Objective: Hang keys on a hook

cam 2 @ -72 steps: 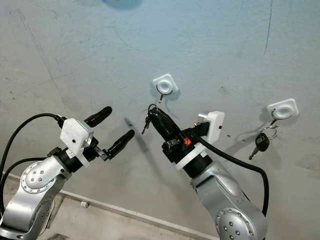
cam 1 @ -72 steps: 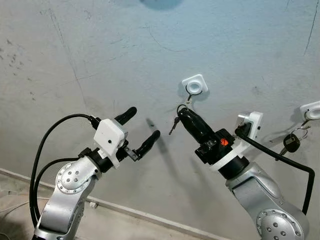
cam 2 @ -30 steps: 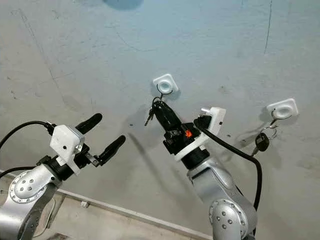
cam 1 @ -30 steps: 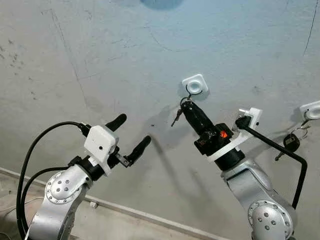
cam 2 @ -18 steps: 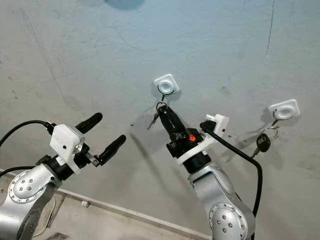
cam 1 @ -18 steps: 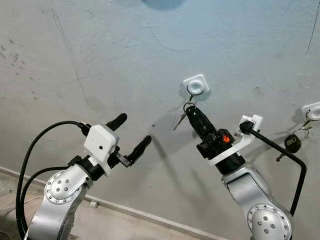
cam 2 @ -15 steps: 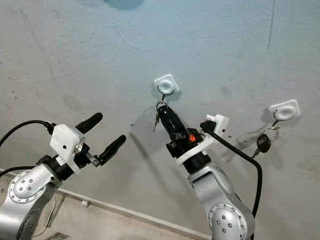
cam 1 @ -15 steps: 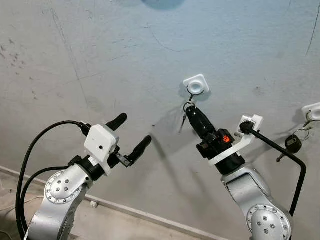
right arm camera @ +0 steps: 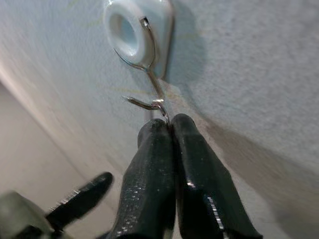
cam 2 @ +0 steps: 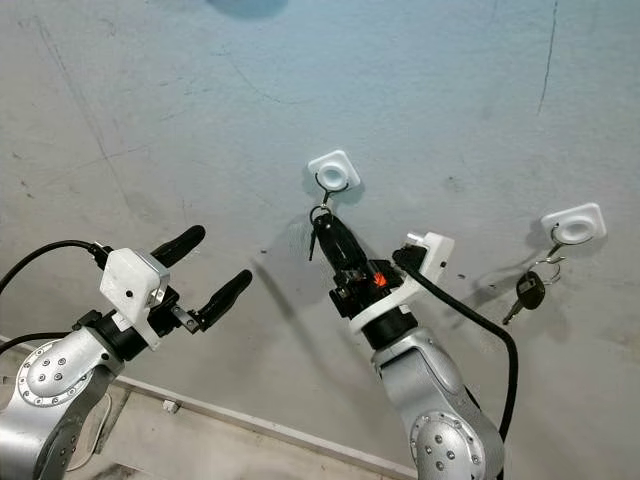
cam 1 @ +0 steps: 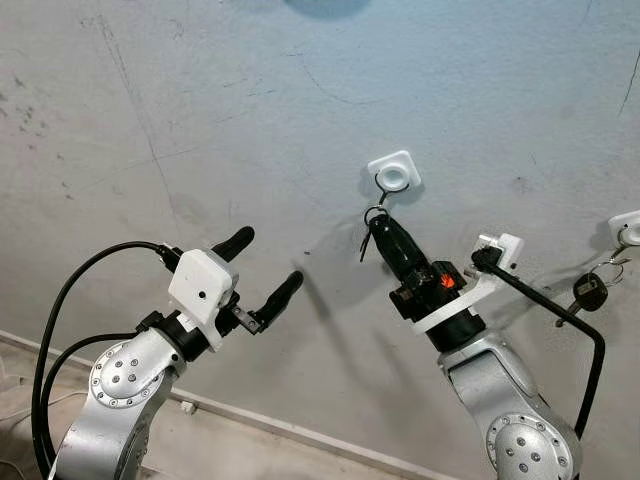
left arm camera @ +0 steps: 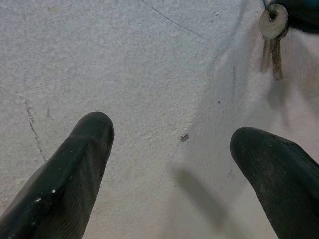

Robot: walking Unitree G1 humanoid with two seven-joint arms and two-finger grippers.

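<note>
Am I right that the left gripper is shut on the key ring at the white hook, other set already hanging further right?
Wrong arm. The right gripper is shut on the key ring at the white hook, per the right wrist view. The left gripper is open, apart. The other keys do hang further right.

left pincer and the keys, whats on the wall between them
Nothing but bare grey wall, with shadows on it. In the left eye view the open left pincer stands apart from the keys, which the right pincer holds just under the hook.
</note>
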